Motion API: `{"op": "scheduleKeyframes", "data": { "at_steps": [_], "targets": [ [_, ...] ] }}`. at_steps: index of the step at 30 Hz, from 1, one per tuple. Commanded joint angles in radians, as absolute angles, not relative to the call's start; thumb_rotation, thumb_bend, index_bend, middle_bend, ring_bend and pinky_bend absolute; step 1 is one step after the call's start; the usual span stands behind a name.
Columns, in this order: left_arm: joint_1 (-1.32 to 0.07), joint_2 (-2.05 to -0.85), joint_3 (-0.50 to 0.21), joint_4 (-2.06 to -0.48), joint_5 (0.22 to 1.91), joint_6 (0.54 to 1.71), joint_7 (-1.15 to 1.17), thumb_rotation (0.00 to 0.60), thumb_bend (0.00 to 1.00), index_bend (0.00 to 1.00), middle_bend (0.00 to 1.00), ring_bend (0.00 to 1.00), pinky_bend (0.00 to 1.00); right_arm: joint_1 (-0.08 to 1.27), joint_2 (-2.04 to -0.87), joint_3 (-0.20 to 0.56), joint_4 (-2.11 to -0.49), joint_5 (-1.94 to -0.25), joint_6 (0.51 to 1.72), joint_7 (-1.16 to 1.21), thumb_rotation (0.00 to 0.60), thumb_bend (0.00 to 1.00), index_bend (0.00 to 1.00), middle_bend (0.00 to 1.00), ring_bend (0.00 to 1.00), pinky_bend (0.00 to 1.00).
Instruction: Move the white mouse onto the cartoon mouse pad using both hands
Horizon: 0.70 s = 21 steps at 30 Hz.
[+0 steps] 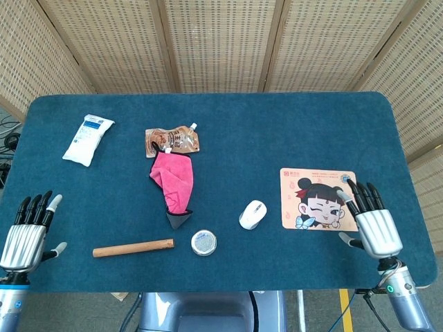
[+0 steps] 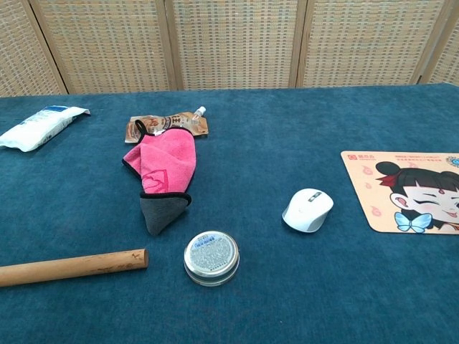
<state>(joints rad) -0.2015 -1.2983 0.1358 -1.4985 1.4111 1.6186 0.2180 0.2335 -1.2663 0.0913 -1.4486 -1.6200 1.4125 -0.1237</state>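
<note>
Both hands are empty with fingers apart and extended, the left hand (image 1: 25, 237) far left of the mouse pad (image 1: 320, 198), the right hand (image 1: 374, 226) overlapping its right edge.

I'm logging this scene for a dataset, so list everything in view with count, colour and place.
mouse: 1, white, on the table left of the pad
mouse pad: 1, peach with cartoon girl, right side
cloth: 1, pink with grey tip, centre-left
pouch: 1, brown, behind the cloth
packet: 1, white, far left
tin: 1, silver, round, near edge
stick: 1, wooden, left of the tin
table: 1, dark teal
left hand: open, near left corner
right hand: open, fingertips over the pad's right edge
</note>
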Motion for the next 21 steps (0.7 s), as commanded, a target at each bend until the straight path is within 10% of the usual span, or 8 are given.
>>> {"op": "scheduleKeyframes", "data": {
  "at_steps": [1,21],
  "targets": [
    [-0.196,-1.298,0.126,-1.491,1.413,1.603,0.215,0.6,0.08,0.05,0.0,0.0,0.0,0.303,-1.237,0.105,-1.505,-1.66,1.343,-0.198,0.6,0.0,0.19,0.02,0.0,0.0],
    [-0.174,-1.304,0.072,-1.46,1.434,1.529,0.191,0.6,0.08,0.05,0.0,0.0,0.0,0.58,-1.397,0.159,-1.579,-1.514,0.953,-0.493,0.6,0.0,0.24,0.03,0.0,0.0]
  ]
}}
